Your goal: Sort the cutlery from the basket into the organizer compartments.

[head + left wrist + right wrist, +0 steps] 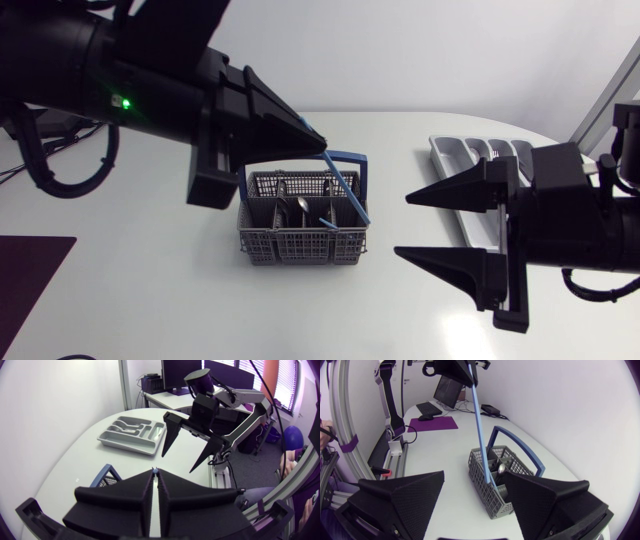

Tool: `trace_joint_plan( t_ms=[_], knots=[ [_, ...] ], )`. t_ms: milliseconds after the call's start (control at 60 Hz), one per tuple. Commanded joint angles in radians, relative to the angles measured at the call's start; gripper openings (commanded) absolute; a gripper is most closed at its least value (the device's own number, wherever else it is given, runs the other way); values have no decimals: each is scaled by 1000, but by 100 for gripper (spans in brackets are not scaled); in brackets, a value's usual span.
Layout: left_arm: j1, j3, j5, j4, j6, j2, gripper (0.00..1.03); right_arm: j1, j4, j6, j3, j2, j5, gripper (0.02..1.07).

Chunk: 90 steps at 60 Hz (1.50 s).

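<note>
My left gripper (pixel 318 140) hangs above the grey mesh basket (pixel 300 245), shut on the upper end of a long blue-handled utensil (pixel 345 180). The utensil slants down, and its lower end hangs above the basket's edge, as the right wrist view shows along the handle (pixel 480 435). Most of the blue length sticks out below the shut fingers. Metal spoons (pixel 303 205) stand inside the basket. My right gripper (pixel 402 225) is open and empty, to the right of the basket and in front of the grey organizer (pixel 480 150).
The basket's blue carrying handle (pixel 345 157) stands upright just behind the held utensil. The organizer (pixel 132 435) lies near the table's far right edge, with some cutlery already in its compartments. A purple mat (pixel 30 280) lies at the left edge.
</note>
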Motion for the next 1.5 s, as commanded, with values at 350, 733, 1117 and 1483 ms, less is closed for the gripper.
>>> trace_joint_plan(
  t_ms=[350,733,1117,1483],
  knots=[
    [-30,12,167,23,-64,153,4,73,57,77,63,145,-2,70],
    [-24,14,186,56,-71,169,4,93,32,79,85,214,-16,9],
    [-1,27,184,79,-76,172,37,90,-26,77,71,189,-19,8],
    [133,66,87,194,-146,132,97,1,-121,8,40,137,-20,8]
  ],
)
